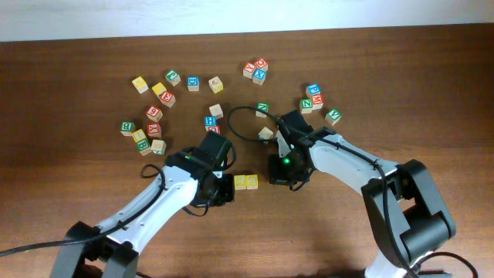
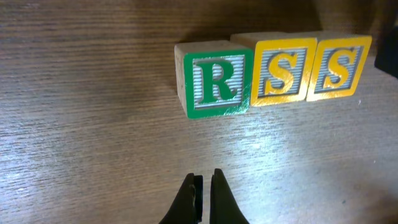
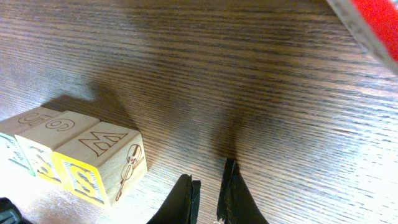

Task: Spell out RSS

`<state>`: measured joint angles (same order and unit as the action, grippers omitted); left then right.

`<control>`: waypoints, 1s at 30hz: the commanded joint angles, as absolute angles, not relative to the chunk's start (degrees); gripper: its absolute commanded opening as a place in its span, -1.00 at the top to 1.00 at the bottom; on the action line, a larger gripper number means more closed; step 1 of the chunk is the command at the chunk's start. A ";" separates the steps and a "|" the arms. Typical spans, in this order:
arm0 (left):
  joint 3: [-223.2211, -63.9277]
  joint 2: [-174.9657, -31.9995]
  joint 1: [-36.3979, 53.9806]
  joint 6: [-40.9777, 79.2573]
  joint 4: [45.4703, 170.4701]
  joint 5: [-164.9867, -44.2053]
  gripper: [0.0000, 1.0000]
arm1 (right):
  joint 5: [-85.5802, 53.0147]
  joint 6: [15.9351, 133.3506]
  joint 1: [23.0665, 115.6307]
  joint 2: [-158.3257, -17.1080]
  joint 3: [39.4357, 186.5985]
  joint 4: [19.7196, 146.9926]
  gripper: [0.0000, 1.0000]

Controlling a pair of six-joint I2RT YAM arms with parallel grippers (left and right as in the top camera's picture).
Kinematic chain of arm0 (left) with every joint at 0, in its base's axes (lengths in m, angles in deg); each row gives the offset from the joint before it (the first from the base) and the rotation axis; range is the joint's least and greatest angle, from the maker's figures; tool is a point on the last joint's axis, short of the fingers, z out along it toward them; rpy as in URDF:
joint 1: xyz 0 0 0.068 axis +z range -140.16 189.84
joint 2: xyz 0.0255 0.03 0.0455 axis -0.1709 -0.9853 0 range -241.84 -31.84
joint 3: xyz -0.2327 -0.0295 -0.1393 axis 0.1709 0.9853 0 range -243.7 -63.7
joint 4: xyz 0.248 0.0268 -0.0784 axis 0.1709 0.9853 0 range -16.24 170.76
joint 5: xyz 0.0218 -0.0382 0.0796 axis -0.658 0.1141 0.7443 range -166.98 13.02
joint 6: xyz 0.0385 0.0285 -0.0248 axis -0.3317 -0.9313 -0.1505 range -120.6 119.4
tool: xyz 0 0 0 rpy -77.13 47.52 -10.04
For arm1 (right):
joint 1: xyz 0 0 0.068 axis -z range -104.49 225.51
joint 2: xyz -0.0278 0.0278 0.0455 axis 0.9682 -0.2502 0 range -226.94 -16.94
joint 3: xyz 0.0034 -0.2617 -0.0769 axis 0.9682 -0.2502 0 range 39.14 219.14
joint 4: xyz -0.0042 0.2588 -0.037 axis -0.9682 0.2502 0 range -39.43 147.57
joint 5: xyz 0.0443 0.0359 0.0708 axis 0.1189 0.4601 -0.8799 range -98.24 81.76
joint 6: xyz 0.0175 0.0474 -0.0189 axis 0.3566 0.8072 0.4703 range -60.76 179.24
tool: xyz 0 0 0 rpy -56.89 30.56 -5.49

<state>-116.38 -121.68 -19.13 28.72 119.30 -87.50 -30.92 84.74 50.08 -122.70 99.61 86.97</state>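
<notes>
Three small wooden letter cubes were seen standing in one straight row on a dark wooden table (image 1: 77, 62), reading RSS in the left wrist view. The green R cube (image 2: 214, 84), white-faced with a green border, was placed at the left end of the row, in the upper middle of that frame. The first yellow S cube (image 2: 283, 70) was set against its right side, touching it. The second yellow S cube (image 2: 339, 67) was set touching the first, toward the upper right edge.

In the overhead view the row was found just below the centre of the frame, between the two arms. Only the two yellow cubes were shown there; the R cube was hidden beneath the left arm.

The left gripper (image 2: 205, 179) was held low in its frame, near the row but apart from it, below the R cube. Its fingers were drawn almost together, with only a thin slit between, and nothing was held. The right gripper (image 3: 210, 173) was placed beside the row's end, clear of the cubes. Its fingers were likewise brought close, with a narrow gap, and nothing was gripped.

Loose letter cubes (image 1: 154, 108) with red, blue, green and yellow faces were scattered across the upper left of the overhead frame, and a smaller cluster (image 1: 312, 96) was seen at the upper right.
</notes>
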 commanded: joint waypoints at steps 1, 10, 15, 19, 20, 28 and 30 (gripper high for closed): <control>-115.55 -122.18 -19.79 31.13 117.75 -84.40 1.00 | -30.24 83.71 50.04 -124.47 98.56 87.24 0.84; -112.91 -127.95 -22.58 33.53 114.14 -86.63 1.00 | -28.58 83.69 50.04 -124.47 98.56 87.24 0.84; -112.91 -127.95 -24.29 34.60 111.52 -86.72 1.00 | -28.58 83.69 50.04 -124.47 98.56 87.21 0.83; -112.91 -127.95 -24.25 34.80 109.47 -84.95 1.00 | -28.58 83.69 50.04 -124.47 98.56 87.21 0.83; -112.91 -127.95 -24.25 34.80 109.18 -84.38 1.00 | -28.58 83.67 50.04 -124.47 98.56 87.21 0.83; -112.91 -127.95 -23.83 34.80 108.27 -82.72 1.00 | -28.58 83.67 50.04 -124.47 98.56 87.24 0.82; -112.91 -127.95 -23.17 34.80 108.31 -82.65 1.00 | -28.58 83.67 50.04 -124.47 98.56 87.24 0.82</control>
